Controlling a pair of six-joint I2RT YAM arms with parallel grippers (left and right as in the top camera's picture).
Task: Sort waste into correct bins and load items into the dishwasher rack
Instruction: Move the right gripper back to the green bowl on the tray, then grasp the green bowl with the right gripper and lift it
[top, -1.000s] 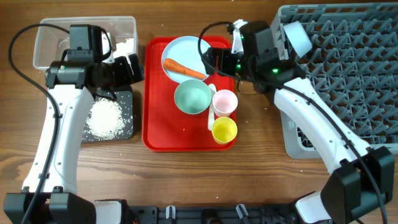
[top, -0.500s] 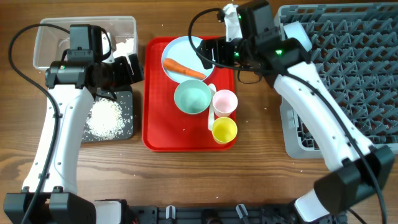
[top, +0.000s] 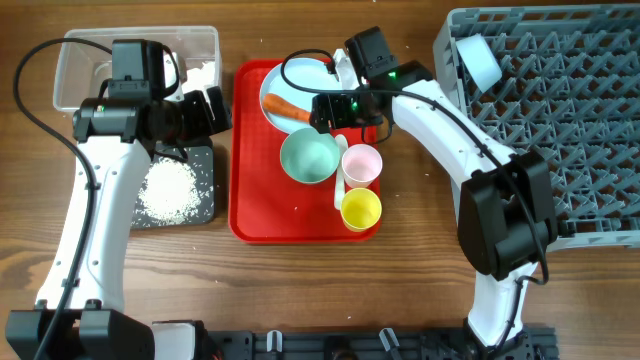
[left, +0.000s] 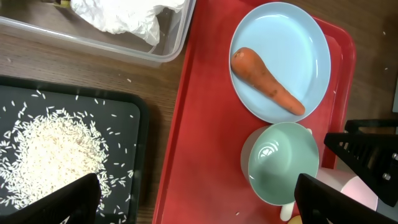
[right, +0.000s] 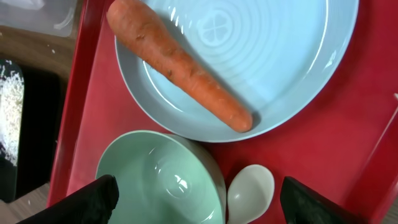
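An orange carrot (top: 296, 111) lies on the pale blue plate (top: 290, 82) at the back of the red tray; both also show in the right wrist view, carrot (right: 180, 65) and plate (right: 280, 56). A pale blue-green bowl (top: 310, 156), pink cup (top: 361, 163), yellow cup (top: 361, 208) and white spoon (top: 339, 188) stand in front. My right gripper (top: 328, 108) is open and empty, hovering over bowl (right: 155, 180) and spoon (right: 252, 193). My left gripper (top: 214, 108) is open and empty between the bins. A second bowl (top: 480, 62) sits in the grey rack (top: 560, 130).
The clear tub (top: 90, 60) at the back left holds white tissue (left: 124, 15). The black tray (top: 205, 165) in front of it holds a heap of rice (left: 53, 155). The flat red tray (top: 255, 205) lies between the bins and the rack.
My right arm has come down over the red tray towards the bowl. The left arm has not moved.
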